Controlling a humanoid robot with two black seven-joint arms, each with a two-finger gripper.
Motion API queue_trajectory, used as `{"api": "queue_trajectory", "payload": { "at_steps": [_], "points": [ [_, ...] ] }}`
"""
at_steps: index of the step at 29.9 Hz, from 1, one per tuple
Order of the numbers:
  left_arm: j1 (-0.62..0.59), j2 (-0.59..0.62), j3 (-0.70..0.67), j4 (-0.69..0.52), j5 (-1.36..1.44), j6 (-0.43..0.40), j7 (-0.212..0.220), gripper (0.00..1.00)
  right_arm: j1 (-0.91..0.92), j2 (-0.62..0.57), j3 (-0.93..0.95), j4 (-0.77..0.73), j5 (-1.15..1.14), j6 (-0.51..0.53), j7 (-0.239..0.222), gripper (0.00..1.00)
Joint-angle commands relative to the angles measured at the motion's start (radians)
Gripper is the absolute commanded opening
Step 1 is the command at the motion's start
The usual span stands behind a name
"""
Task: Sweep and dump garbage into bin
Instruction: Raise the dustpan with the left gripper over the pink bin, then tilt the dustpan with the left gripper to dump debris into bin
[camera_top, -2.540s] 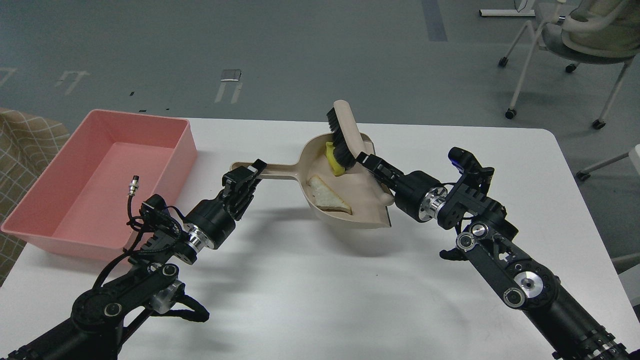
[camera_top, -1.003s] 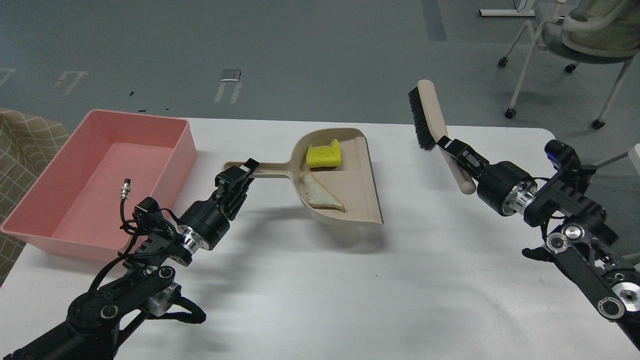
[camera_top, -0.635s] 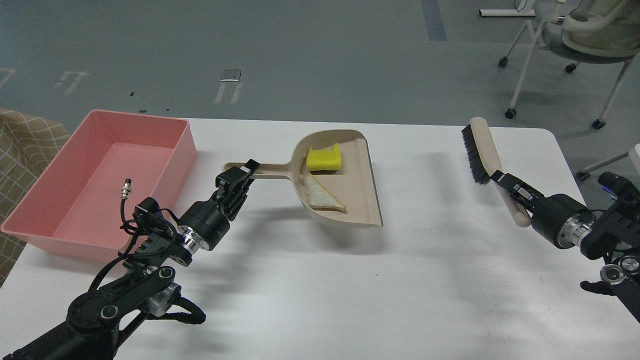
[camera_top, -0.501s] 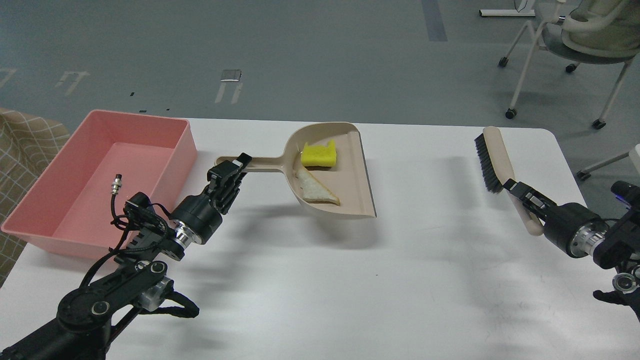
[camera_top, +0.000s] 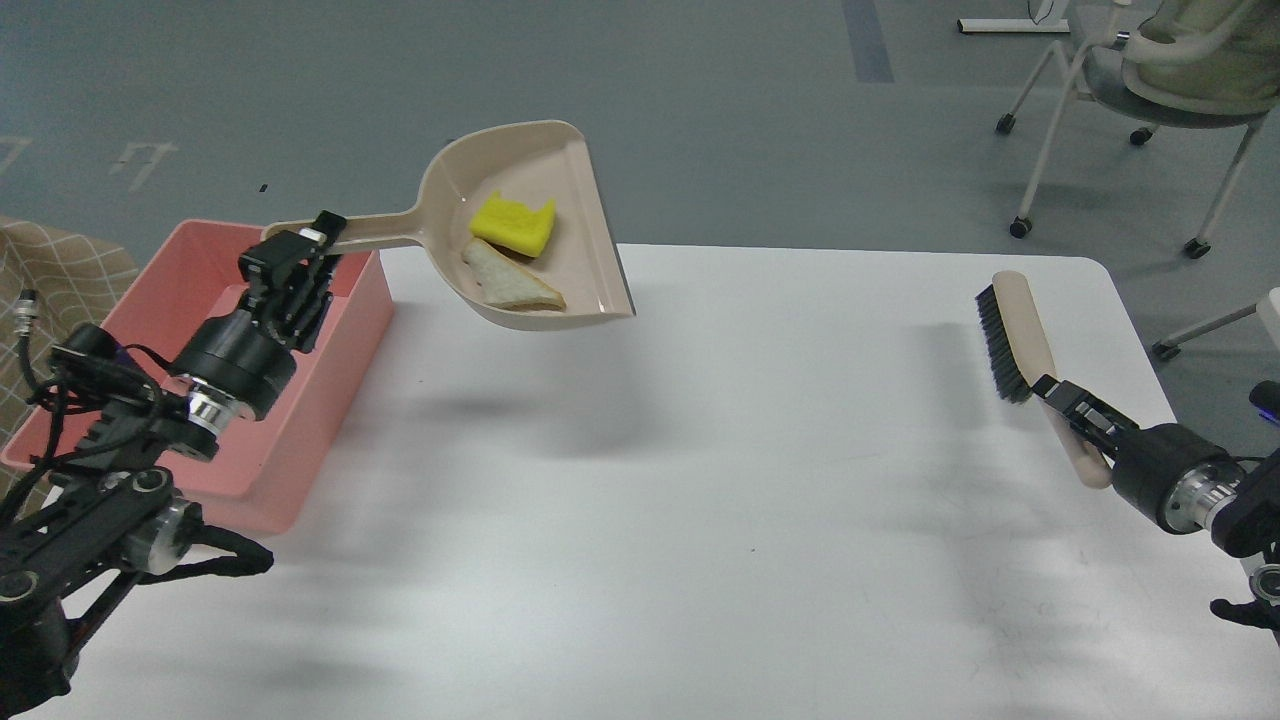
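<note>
My left gripper (camera_top: 300, 245) is shut on the handle of the beige dustpan (camera_top: 585, 235) and holds it high above the table, just right of the pink bin (camera_top: 365, 300). The garbage lies in the pan: a yellow sponge piece (camera_top: 513, 223) and a pale bread-like slice (camera_top: 510, 285). The pan's open lip points right and slightly down. My right gripper (camera_top: 1075, 415) is shut on the handle of the beige black-bristled brush (camera_top: 1010, 335), held at the table's right side, bristles facing left.
The white table (camera_top: 700, 470) spans the view, with its far edge behind the pan. An office chair (camera_top: 1150, 70) stands on the grey floor at the back right. A checked cloth (camera_top: 50, 270) lies left of the bin.
My left gripper has lifted the dustpan with both scraps up and to the left, toward the bin. My right gripper has carried the brush away from the pan to the right and lowered it.
</note>
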Motion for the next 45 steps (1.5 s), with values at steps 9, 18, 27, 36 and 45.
{"api": "queue_trajectory", "payload": {
  "at_steps": [9,18,27,36,45],
  "points": [
    [0.218,0.196,-0.175,0.024,-0.261,-0.083,-0.001,0.0,-0.001,0.002,0.006,0.0,0.0,0.0,0.006,0.19],
    [0.261,0.372,-0.27,0.148,-0.284,-0.163,-0.004,0.0,-0.001,0.006,0.025,-0.001,0.002,0.0,0.012,0.19],
    [0.25,0.526,-0.255,0.168,-0.119,-0.183,-0.006,0.0,-0.001,0.009,0.045,0.0,0.034,0.0,0.018,0.19],
    [0.165,0.54,-0.256,0.239,0.238,-0.171,-0.009,0.0,-0.003,0.0,0.065,0.007,0.172,0.003,0.018,0.19],
    [0.08,0.555,-0.259,0.152,0.556,-0.146,-0.031,0.0,-0.003,0.009,0.068,0.022,0.172,0.002,0.018,0.19]
  ]
}}
